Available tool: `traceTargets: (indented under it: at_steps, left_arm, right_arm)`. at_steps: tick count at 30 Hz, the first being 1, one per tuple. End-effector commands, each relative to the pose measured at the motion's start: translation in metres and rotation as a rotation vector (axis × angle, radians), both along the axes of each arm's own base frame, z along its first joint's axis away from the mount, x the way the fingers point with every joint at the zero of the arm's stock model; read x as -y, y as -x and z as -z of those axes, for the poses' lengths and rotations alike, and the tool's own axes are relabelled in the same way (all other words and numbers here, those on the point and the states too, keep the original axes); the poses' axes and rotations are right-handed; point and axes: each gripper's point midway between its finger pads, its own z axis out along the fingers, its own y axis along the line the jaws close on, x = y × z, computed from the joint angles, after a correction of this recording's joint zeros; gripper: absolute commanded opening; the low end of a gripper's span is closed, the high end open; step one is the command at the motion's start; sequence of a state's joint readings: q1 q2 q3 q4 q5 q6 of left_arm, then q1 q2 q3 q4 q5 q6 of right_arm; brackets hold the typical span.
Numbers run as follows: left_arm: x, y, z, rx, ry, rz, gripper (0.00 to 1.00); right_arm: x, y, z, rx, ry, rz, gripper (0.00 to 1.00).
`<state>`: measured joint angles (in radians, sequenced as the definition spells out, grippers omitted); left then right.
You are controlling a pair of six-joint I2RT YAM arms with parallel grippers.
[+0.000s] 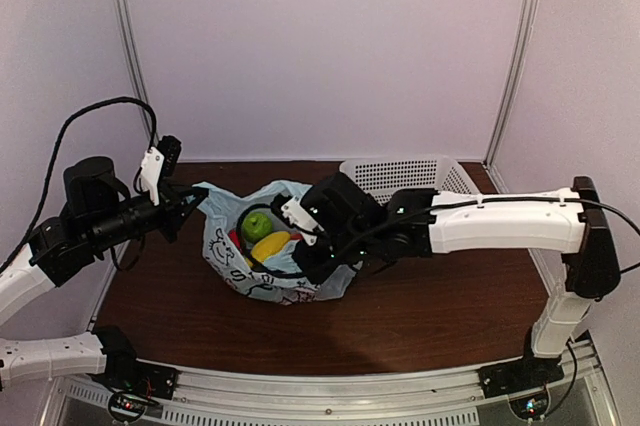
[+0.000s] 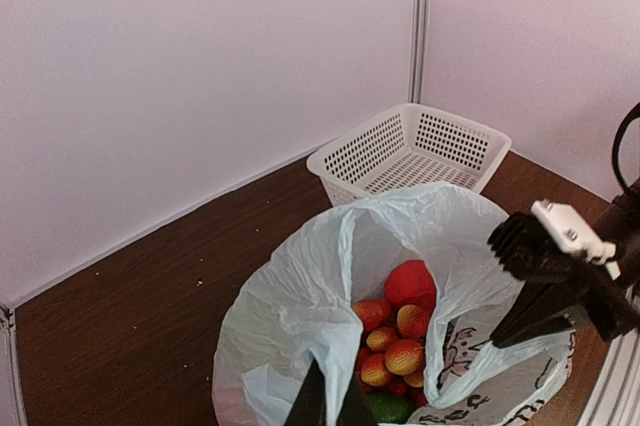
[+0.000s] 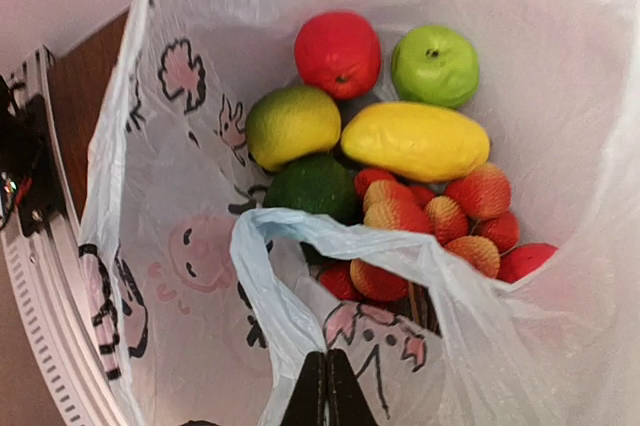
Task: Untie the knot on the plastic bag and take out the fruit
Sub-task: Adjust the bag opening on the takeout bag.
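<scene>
My left gripper (image 2: 327,402) pinches the plastic bag (image 2: 300,286) at nine o'clock. My right gripper (image 3: 326,394) pinches its three o'clock rim, fruit (image 3: 415,141) inside.

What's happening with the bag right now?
Both grippers are pinched shut on the pale blue plastic bag with black cartoon drawings: the left gripper on its rim, the right gripper on a loop of its edge. Its mouth stands open, and the small toy fruit lie inside. A white perforated basket stands behind.
</scene>
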<state>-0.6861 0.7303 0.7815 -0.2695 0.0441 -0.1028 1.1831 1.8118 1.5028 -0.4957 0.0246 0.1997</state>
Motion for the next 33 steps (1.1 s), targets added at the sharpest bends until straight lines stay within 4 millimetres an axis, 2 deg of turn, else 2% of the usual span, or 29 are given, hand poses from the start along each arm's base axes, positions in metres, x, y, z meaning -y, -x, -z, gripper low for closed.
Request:
traceTargets:
  at_steps: [1, 5, 8, 12, 16, 21, 24, 27, 33]
  left_arm:
    - [-0.001, -0.003, -0.009, 0.037, 0.021, -0.010, 0.00]
    - [0.000, -0.003, -0.008, 0.035, 0.018, -0.007, 0.00]
    - [0.000, -0.003, -0.007, 0.031, 0.015, -0.005, 0.00]
    - [0.000, -0.003, -0.005, 0.028, 0.014, -0.008, 0.00]
    - [-0.001, -0.005, -0.003, 0.023, 0.008, -0.015, 0.00]
    - [0.003, -0.005, 0.002, 0.009, 0.000, -0.002, 0.00]
    - [0.006, -0.005, 0.003, 0.002, -0.002, 0.011, 0.00]
    - [0.007, -0.005, 0.004, -0.001, -0.002, 0.017, 0.00]
    - [0.009, -0.001, 0.002, 0.002, 0.006, 0.039, 0.00]
  right_arm:
    - [0.018, -0.007, -0.068, 0.087, -0.241, 0.122, 0.00]
    - [0.045, -0.005, -0.066, 0.104, -0.302, 0.196, 0.00]
    - [0.071, -0.003, -0.056, 0.119, -0.295, 0.270, 0.00]
    - [0.110, -0.002, -0.055, 0.138, -0.362, 0.422, 0.00]
    - [0.148, 0.002, -0.032, 0.095, -0.433, 0.590, 0.00]
    - [0.170, 0.011, 0.005, 0.004, -0.448, 0.681, 0.00]
    - [0.181, 0.012, 0.017, -0.015, -0.429, 0.740, 0.00]
    - [0.196, 0.010, 0.013, 0.011, -0.423, 0.791, 0.00]
    - [0.226, 0.006, -0.037, 0.127, -0.408, 0.812, 0.29]
